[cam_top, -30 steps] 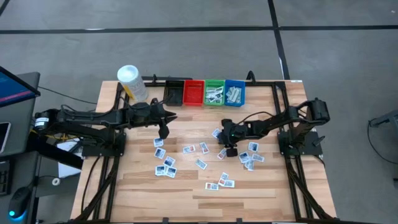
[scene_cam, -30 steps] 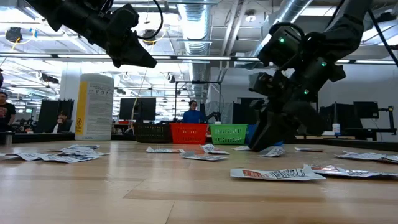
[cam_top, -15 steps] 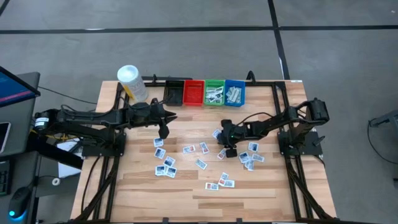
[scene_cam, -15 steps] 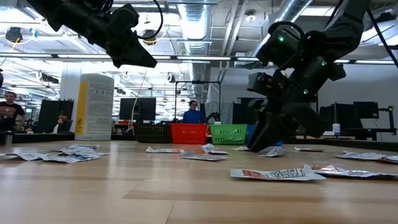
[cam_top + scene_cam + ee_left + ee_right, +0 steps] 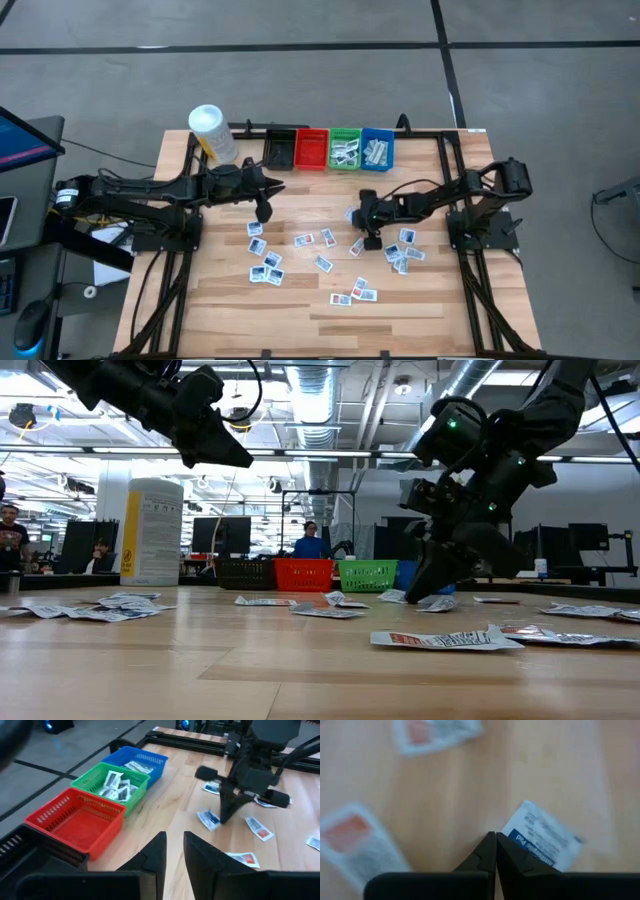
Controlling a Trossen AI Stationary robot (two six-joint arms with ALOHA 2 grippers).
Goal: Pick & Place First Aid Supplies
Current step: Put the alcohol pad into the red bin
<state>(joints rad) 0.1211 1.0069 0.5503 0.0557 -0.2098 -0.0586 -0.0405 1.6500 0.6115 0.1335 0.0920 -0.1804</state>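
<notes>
right pincer point(image 5: 495, 851) has snapped shut | blue-print packet point(image 5: 544, 840) just beside tips

table point(image 5: 300, 300) pale wood planks, smooth satin; packets point(image 5: 262, 255) glossy white paper or foil; bins point(image 5: 80, 817) lattice plastic, red one shiny; right gripper point(image 5: 495, 851) fingers matt black.

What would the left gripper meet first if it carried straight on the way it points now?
Probably bare tabletop. The left gripper hangs above the table, angled forward and down; its wrist view shows open wood ahead, with the right gripper and scattered packets farther on. Depth is unclear, so where it would land is a guess.
</notes>
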